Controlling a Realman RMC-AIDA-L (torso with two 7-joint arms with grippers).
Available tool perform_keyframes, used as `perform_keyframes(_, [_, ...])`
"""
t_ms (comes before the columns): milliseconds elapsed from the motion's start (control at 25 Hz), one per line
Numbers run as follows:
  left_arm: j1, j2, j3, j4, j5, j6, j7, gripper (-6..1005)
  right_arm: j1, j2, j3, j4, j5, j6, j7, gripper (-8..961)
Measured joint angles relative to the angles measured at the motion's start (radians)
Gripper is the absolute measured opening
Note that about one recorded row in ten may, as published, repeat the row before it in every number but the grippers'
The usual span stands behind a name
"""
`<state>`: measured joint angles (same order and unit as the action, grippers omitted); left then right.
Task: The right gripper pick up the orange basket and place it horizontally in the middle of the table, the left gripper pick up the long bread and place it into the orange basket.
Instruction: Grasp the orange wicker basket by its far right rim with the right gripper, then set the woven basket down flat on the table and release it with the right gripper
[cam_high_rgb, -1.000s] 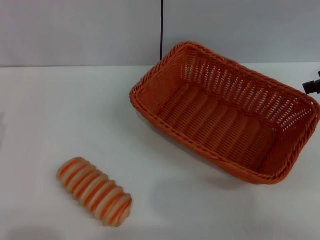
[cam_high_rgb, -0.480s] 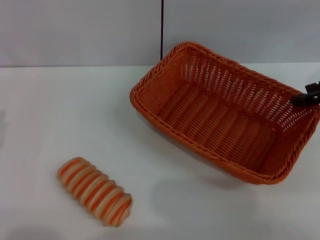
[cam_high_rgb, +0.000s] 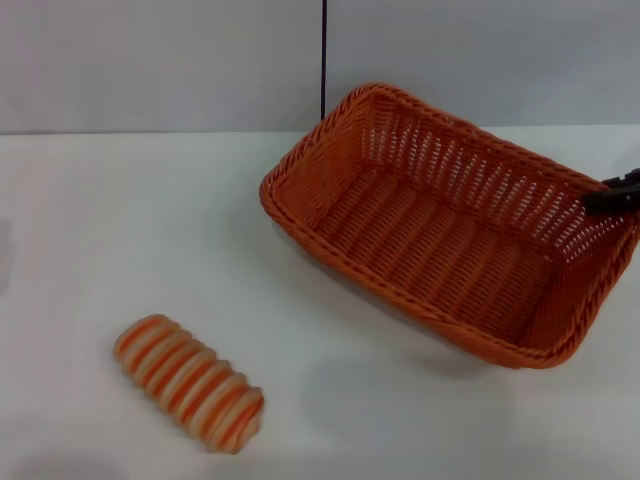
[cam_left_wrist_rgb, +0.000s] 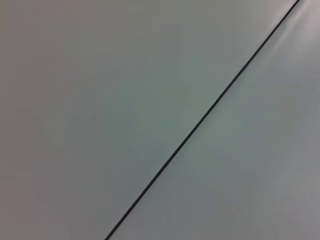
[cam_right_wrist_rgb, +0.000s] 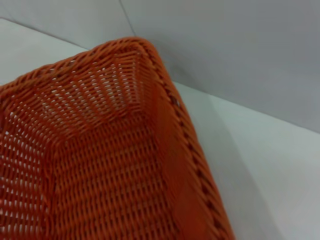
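The orange basket (cam_high_rgb: 470, 170) sits on the right half of the white table (cam_high_rgb: 120, 220), lying at an angle with one corner toward the back wall. Only the dark tip of my right gripper (cam_high_rgb: 612, 196) shows, at the basket's far right rim by the frame's edge. In the right wrist view the basket (cam_right_wrist_rgb: 100, 165) fills the left part of the frame from close above, looking along its inside and braided rim. The long bread (cam_high_rgb: 188, 383), striped orange and cream, lies diagonally at the front left of the table. My left gripper is out of view.
A grey wall with a thin black vertical seam (cam_high_rgb: 324, 60) stands behind the table. The left wrist view holds only that grey wall and the seam (cam_left_wrist_rgb: 200, 120). Bare white tabletop lies between the bread and the basket.
The right gripper's tip has come in from the right edge and moved down onto the basket's right rim. Basket and bread have stayed in place.
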<state>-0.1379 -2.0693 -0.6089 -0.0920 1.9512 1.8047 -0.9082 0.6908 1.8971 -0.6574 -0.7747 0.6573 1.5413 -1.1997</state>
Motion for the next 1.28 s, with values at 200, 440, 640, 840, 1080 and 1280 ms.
perform_keyframes(200, [0.003,-0.001,0.001,0.000,0.000,0.000,0.000,817,-0.002,0.008,0.000,0.000,0.001,0.003,-0.010,394])
perform_keyframes(440, [0.008,-0.002,0.002,-0.003,0.000,0.001,-0.004,816,-0.017,0.012,0.006,-0.007,0.034,0.010,-0.037,207])
perform_keyframes(640, [0.011,-0.001,0.003,-0.003,0.000,0.005,-0.012,816,-0.074,0.010,0.009,-0.071,0.219,0.068,-0.064,164])
perform_keyframes(840, [0.010,0.000,0.015,-0.003,0.000,0.006,-0.012,816,-0.130,0.003,0.009,-0.147,0.408,0.138,-0.065,163])
perform_keyframes(1080, [0.005,0.000,0.015,-0.003,0.000,0.004,-0.012,816,-0.146,-0.002,0.026,-0.217,0.446,0.203,-0.067,163])
perform_keyframes(1280, [0.004,0.000,0.015,-0.003,0.000,0.004,-0.012,815,-0.148,-0.032,0.032,-0.261,0.463,0.254,-0.085,164])
